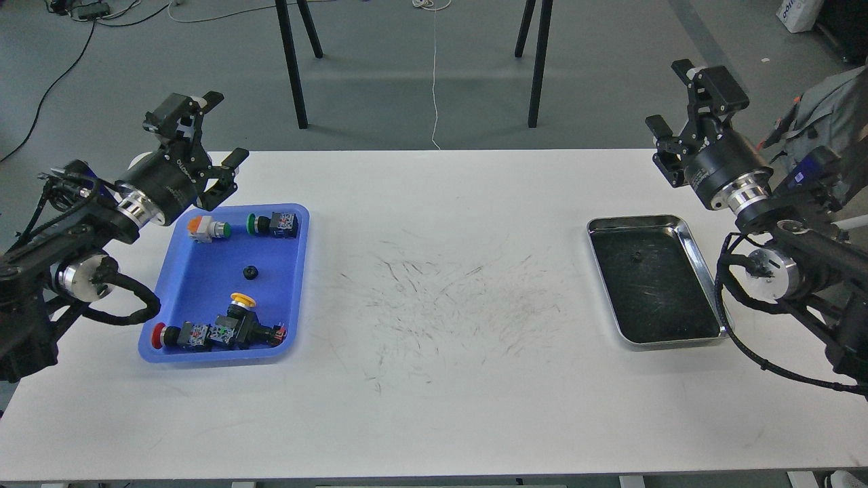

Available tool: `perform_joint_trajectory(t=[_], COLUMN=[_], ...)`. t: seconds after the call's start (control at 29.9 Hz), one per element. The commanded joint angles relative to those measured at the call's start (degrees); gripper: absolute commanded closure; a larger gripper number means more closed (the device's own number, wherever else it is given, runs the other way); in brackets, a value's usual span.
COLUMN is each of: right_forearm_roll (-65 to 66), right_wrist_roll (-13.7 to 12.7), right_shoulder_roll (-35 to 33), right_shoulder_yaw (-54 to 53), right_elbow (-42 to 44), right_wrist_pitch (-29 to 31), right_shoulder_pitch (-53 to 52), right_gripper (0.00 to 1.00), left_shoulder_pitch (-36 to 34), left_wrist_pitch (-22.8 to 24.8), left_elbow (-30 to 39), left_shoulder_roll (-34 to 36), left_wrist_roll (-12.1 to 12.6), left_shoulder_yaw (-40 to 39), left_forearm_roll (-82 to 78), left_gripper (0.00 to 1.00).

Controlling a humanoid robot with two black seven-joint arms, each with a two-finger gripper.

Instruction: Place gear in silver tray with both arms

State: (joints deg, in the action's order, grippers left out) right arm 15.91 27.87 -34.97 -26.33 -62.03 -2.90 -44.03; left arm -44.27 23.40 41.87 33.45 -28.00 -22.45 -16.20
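Note:
A small black gear [251, 272] lies in the middle of the blue plastic tray [203, 291] at the left. The silver tray [708, 278] sits on the right of the table, and a second small black gear [636, 257] rests on its dark bottom. My left gripper [224, 129] hangs open and empty above the table's far left edge, behind the blue tray. Beyond the silver tray's far right corner, my right gripper [678, 98] is raised, open and holding nothing.
The blue tray also holds push-button switches: orange [203, 229], green [271, 224], yellow [241, 301] and red [159, 335]. The white table [434, 379] has scuff marks at its centre. Black stand legs [291, 68] rise behind the table's far edge.

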Motion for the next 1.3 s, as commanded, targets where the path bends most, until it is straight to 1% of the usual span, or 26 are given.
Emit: perform_joint_trajectory(t=[0.0, 0.1, 0.17, 0.23, 0.33, 0.4, 0.43, 0.53, 0.64, 0.7, 0.74, 0.77, 0.8, 0.9, 0.94, 1.0, 1.07, 1.14, 1.2, 1.27], right_forearm_roll=[0.00, 0.00, 0.00, 0.00, 0.00, 0.00, 0.00, 0.00, 0.00, 0.00, 0.00, 0.00, 0.00, 0.00, 0.00, 0.00, 0.00, 0.00, 0.00, 0.00], right_wrist_roll=[0.00, 0.00, 0.00, 0.00, 0.00, 0.00, 0.00, 0.00, 0.00, 0.00, 0.00, 0.00, 0.00, 0.00, 0.00, 0.00, 0.00, 0.00, 0.00, 0.08], right_shoulder_roll=[0.07, -0.19, -0.28, -0.28, -0.45, -0.54, -0.54, -0.28, -0.01, 0.07, -0.01, -0.01, -0.01, -0.19, -0.19, -0.10, -0.10, -0.01, -0.01, -0.01], right_shoulder_yaw=[0.05, -0.03, -0.03, -0.03, -0.38, -0.74, -0.91, -0.91, -0.91, -0.91, -0.91, -0.91, -0.91, -0.82, -0.82, -0.82, -0.91, -0.91, -0.91, -0.91], right_elbow=[-0.11, -0.63, -0.63, -0.63, -0.72, -0.63, -0.63, -0.63, -0.72, -0.81, -0.81, -0.72, -0.81, -0.90, -0.90, -0.90, -0.90, -0.90, -0.90, -0.90], right_wrist_pitch=[-0.18, -0.26, -0.26, -0.44, -0.44, -0.44, -0.53, -0.62, -1.58, -1.93, -1.93, -1.93, -1.93, -1.93, -1.93, -2.02, -1.93, -2.02, -2.02, -1.93], right_shoulder_pitch=[0.00, 0.08, 0.08, 0.17, 0.17, 0.26, 0.52, 0.96, 1.23, 1.31, 1.31, 1.40, 1.58, 2.02, 2.02, 2.02, 2.02, 2.11, 2.11, 2.11], right_gripper=[0.06, 0.06, 0.06, 0.06, 0.06, 0.06, 0.06, 0.06, 0.06, 0.06, 0.06, 0.06, 0.06, 0.06, 0.06, 0.06, 0.06, 0.06, 0.06, 0.06], left_shoulder_pitch=[0.15, -0.38, -0.38, -0.20, -0.12, 0.06, 0.06, 0.50, 0.41, 0.67, 0.94, 1.72, 2.43, 2.87, 3.22, 4.18, 6.12, 7.09, 6.39, 5.51], left_wrist_pitch=[0.94, -0.71, -4.48, -5.47, -6.34, -8.62, -10.72, -20.20, -28.91, -33.22, -34.46, -34.82, -33.87, -26.68, -25.52, -25.16, -25.42, -25.42, -25.51, -26.12], left_elbow=[-0.03, 0.84, 3.90, 7.07, 14.36, 14.30, 14.29, 14.12, 14.12, 14.12, 14.20, 14.21, 14.73, 14.47, 14.90, 15.26, 19.36, 22.72, 24.48, 29.47], left_shoulder_roll=[0.12, 0.04, 0.21, 0.47, 4.15, 5.65, 5.57, 5.05, 3.03, 1.62, 1.10, 0.22, -0.48, -2.77, -2.78, -3.04, -1.12, 2.74, 6.00, 9.16], left_wrist_roll=[0.00, 0.00, 0.00, 0.00, 0.00, 0.00, 0.00, 0.00, 0.00, 0.00, 0.00, 0.00, 0.00, 0.00, 0.00, 0.00, 0.00, 0.00, 0.00, 0.00], left_shoulder_yaw=[1.61, 2.06, 3.02, 4.16, 8.37, 8.48, 8.56, 7.69, 3.31, -0.56, -1.28, -1.46, -1.20, -1.37, -1.46, -0.58, -0.06, 2.04, 6.52, 9.26], left_forearm_roll=[-0.67, 0.21, 0.03, -0.06, -0.84, -0.67, -0.67, 0.47, 0.47, 0.56, 0.38, 0.38, 0.30, 0.73, 0.73, 0.47, -0.49, -3.03, -5.50, -8.13], left_gripper=[0.00, 0.00, 0.00, 0.00, 0.00, 0.00, 0.00, 0.00, 0.00, 0.00, 0.00, 0.00, 0.00, 0.00, 0.00, 0.00, 0.00, 0.00, 0.00, 0.00])
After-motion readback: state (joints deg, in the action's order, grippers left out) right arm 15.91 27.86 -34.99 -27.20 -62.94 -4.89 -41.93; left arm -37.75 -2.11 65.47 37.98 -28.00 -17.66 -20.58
